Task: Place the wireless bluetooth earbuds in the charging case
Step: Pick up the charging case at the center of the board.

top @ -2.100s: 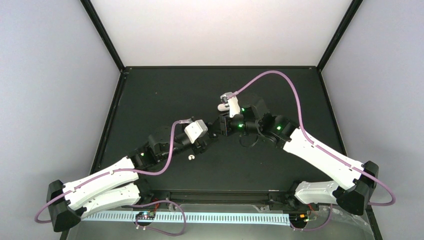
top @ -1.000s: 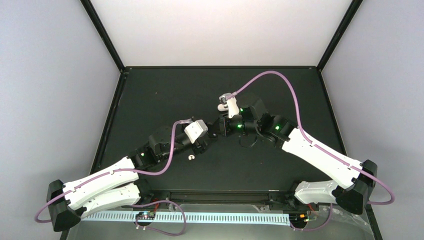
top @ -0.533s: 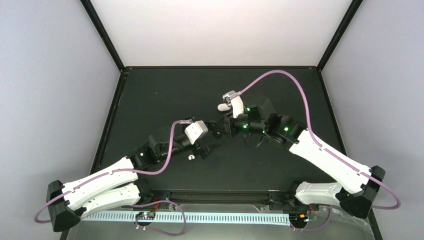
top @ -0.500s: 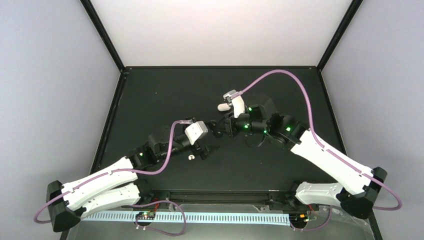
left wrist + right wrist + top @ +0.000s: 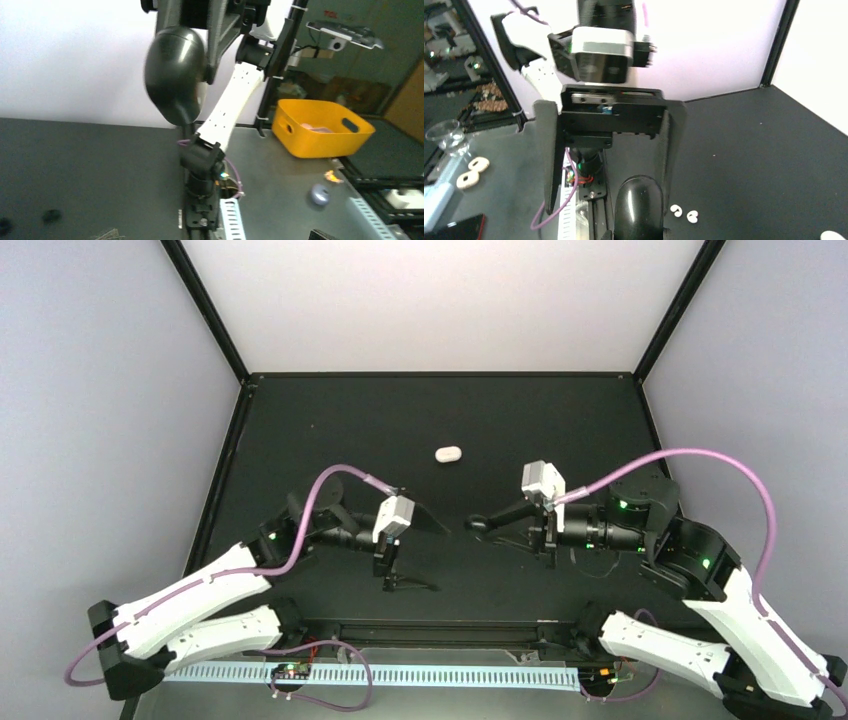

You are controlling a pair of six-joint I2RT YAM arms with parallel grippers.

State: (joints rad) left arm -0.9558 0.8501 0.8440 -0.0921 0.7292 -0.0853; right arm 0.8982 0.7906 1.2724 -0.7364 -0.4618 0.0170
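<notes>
Two earbuds (image 5: pixel 676 210) outside charging case (image 5: pixel 448 453)

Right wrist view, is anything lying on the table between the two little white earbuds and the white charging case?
Nothing visible does. The two tiny glossy white comma-shaped earbuds lie together on the black table, and only bare surface separates them from the small white oval charging case at the frame's lower right corner.
</notes>
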